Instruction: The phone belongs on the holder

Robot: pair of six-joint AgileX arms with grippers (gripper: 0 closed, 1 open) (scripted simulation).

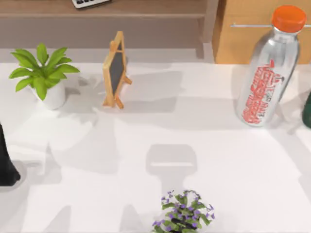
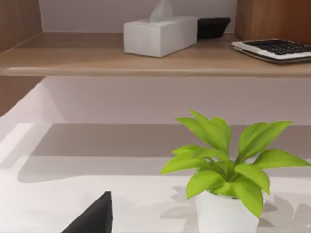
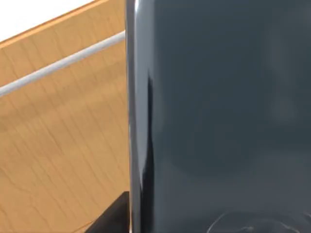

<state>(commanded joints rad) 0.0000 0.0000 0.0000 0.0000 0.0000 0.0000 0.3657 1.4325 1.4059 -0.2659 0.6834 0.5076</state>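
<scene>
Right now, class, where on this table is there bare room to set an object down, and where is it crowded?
Free: the wide middle of the table, between the easel and the bottle, down to the flower pot. Crowded: the back left, where the green plant stands beside the easel, and the right edge by the bottle.

I see open white table (image 1: 160, 126) across the middle of the top view, wide enough to pass a gripper. The wooden easel (image 1: 115, 70) and leafy pot plant (image 1: 43, 75) crowd the upper left, the tall bottle (image 1: 269, 68) blocks the upper right, and a purple-flowered plant (image 1: 183, 216) sits at bottom centre. A shelf (image 1: 102, 10) overhangs the top edge.
</scene>
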